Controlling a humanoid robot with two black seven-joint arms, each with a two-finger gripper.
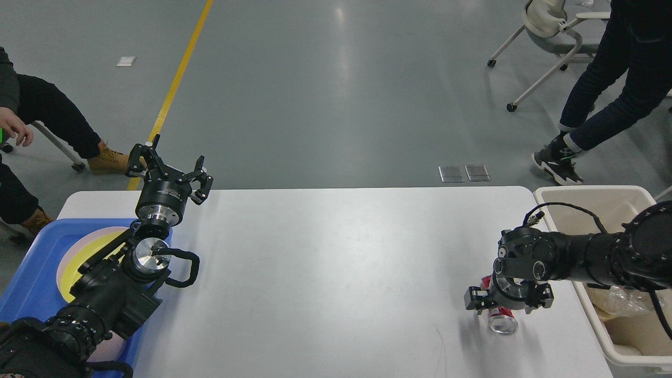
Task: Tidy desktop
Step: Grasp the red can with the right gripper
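Note:
The white desktop (pixel 336 262) fills the middle of the head view. A crushed red and silver can (pixel 502 320) lies on its side near the right front of the desktop, open end toward me. My right gripper (pixel 508 302) points down right over the can, its two fingers spread on either side of the can's middle; the can's upper part is hidden under it. My left gripper (pixel 169 167) is open and empty, held up above the far left corner of the desktop.
A blue tray (pixel 26 278) with yellow and pink plates (pixel 89 247) sits at the left under my left arm. A cream bin (pixel 593 193) with crumpled paper and plastic stands off the right edge. One person sits at far left; another walks at far right.

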